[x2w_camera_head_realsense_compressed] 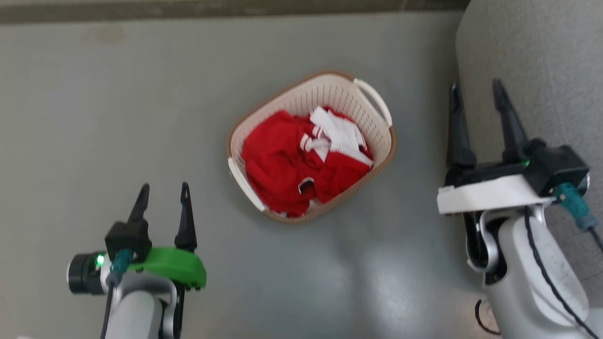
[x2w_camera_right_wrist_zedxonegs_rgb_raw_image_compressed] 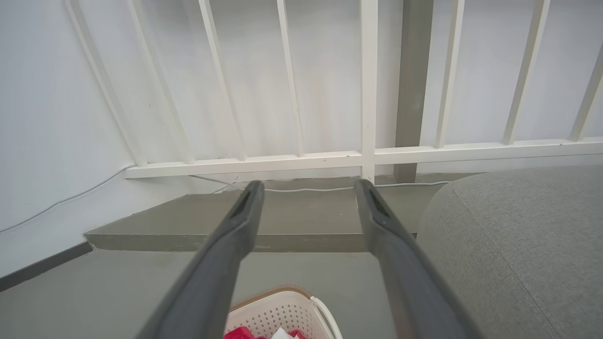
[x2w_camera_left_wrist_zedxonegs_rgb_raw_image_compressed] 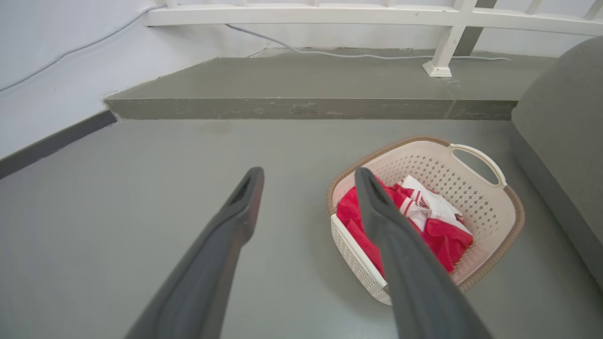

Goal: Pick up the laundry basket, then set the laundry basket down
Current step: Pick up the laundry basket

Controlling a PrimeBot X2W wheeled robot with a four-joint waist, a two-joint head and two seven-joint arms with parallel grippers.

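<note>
Basket (x2w_camera_head_realsense_compressed: pixel 325 96) stands on the grey floor (x2w_camera_head_realsense_compressed: pixel 141 103), between the two arms in the head view, with red and white clothes (x2w_camera_head_realsense_compressed: pixel 278 150) heaped inside. One white handle (x2w_camera_head_realsense_compressed: pixel 374 101) faces a grey sofa (x2w_camera_head_realsense_compressed: pixel 532 56). The left tool (x2w_camera_head_realsense_compressed: pixel 165 187) hangs on the near left, fingers spread wide and empty, well apart from the basket. The right tool (x2w_camera_head_realsense_compressed: pixel 476 85), also wide and empty, is off to the basket's right at the sofa's edge. In the left wrist view, one finger of the left tool (x2w_camera_left_wrist_zedxonegs_rgb_raw_image_compressed: pixel 308 170) overlaps the basket (x2w_camera_left_wrist_zedxonegs_rgb_raw_image_compressed: pixel 471 197). The right wrist view has the right tool (x2w_camera_right_wrist_zedxonegs_rgb_raw_image_compressed: pixel 308 182) pointing toward the white railing.
</note>
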